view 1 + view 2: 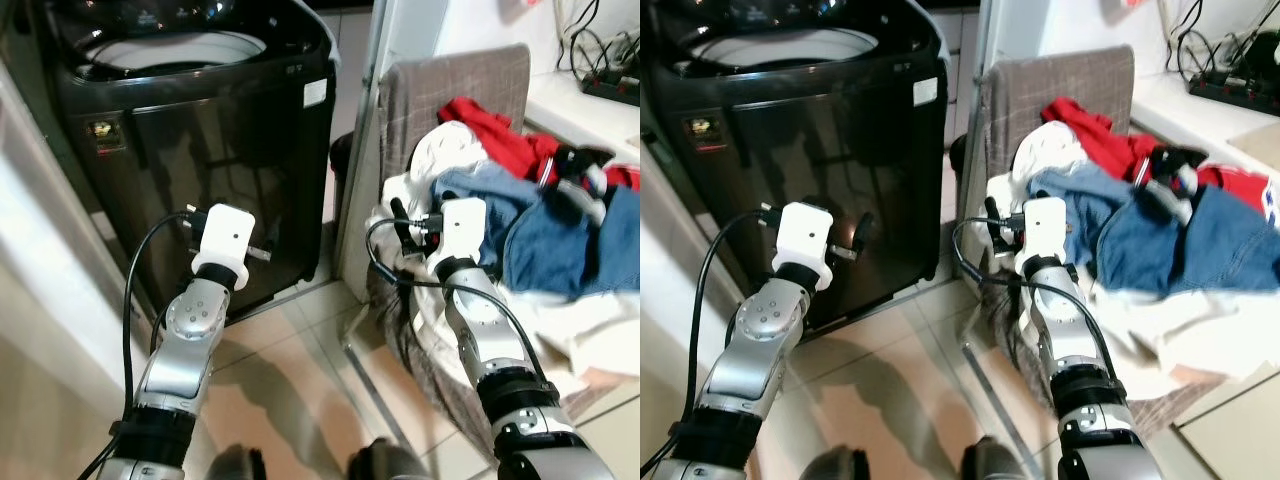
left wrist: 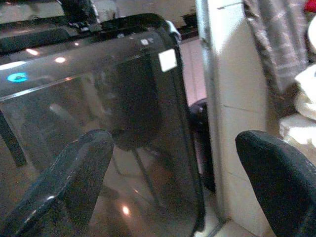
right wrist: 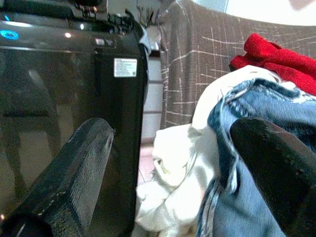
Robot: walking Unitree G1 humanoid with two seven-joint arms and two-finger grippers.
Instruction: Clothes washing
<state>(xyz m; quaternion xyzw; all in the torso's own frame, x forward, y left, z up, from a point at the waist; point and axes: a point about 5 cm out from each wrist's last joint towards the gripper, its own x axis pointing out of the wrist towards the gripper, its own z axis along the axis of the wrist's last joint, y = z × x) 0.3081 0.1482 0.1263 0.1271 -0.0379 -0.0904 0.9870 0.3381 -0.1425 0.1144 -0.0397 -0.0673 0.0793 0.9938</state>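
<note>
A: What do the wrist views add?

B: The left gripper [image 2: 173, 182] faces the dark washing machine [image 1: 200, 150], jaws spread, holding nothing. The right gripper [image 3: 173, 177] has its jaws spread too, at the edge of the laundry pile [image 1: 520, 230].

A: And the pile?

B: It lies to the robot's right on a grey checked cloth [image 3: 197, 64]: blue jeans [image 1: 1180, 240], a red garment [image 1: 1110, 140], white clothes (its far edge cut off). The head views show the machine's open top; the drum inside is hard to make out.
</note>
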